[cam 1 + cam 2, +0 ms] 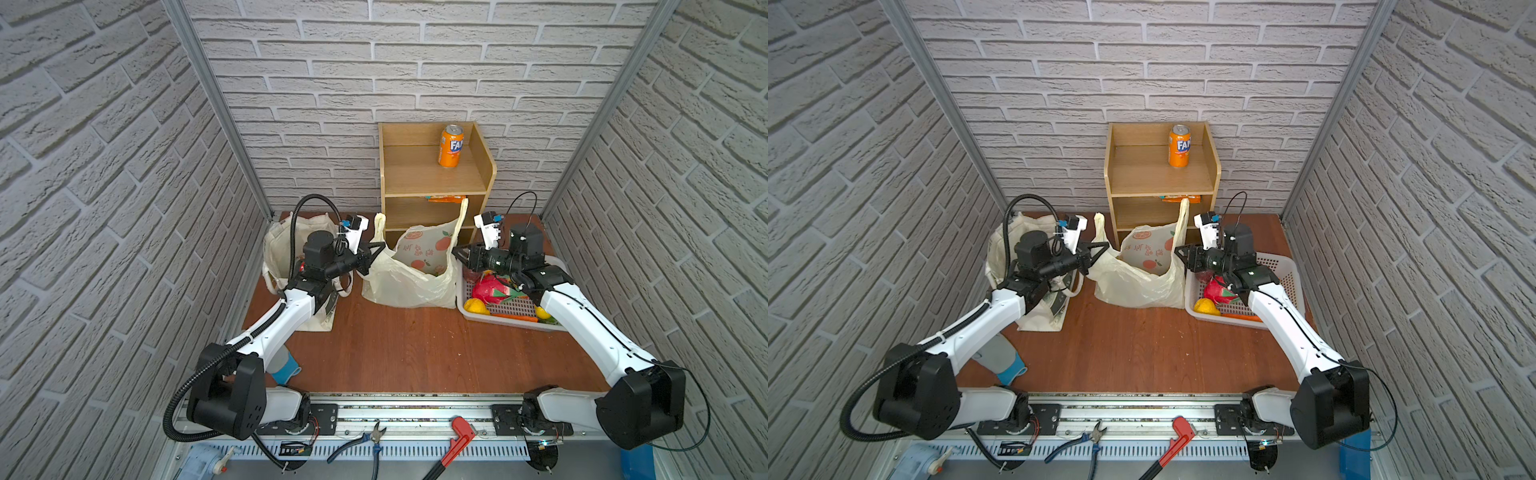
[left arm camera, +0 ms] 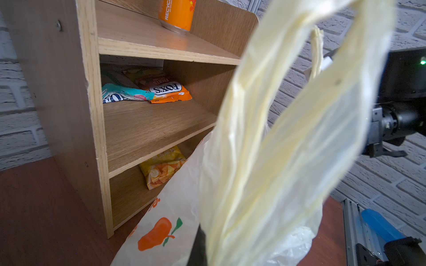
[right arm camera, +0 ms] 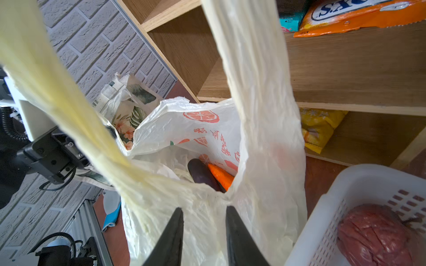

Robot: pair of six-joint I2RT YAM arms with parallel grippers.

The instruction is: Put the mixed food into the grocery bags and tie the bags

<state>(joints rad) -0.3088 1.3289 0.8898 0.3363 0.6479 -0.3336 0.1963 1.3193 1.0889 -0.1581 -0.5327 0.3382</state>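
The pale-yellow plastic grocery bag [image 1: 411, 282] [image 1: 1138, 286] printed with orange fruit stands mid-table, mouth spread. My left gripper [image 1: 380, 248] [image 1: 1105, 247] is shut on its left handle, which drapes across the left wrist view [image 2: 276, 161]. At the bag's right rim [image 3: 265, 161] my right gripper [image 1: 455, 251] [image 3: 204, 208] is open, jaws a narrow gap apart over the plastic. A dark aubergine [image 3: 200, 172] and a carrot [image 3: 221, 176] lie inside. The cream canvas tote [image 1: 278, 245] [image 3: 129, 108] stands behind the left arm.
A wooden shelf [image 1: 432, 178] at the back carries an orange can [image 1: 451, 146] and snack packets [image 2: 166, 89] [image 3: 318, 129]. The white basket [image 1: 498, 322] on the right holds toy produce. A blue-grey object [image 1: 284, 365] lies front left; pliers [image 1: 376, 436] and a red wrench [image 1: 457, 436] lie on the rail.
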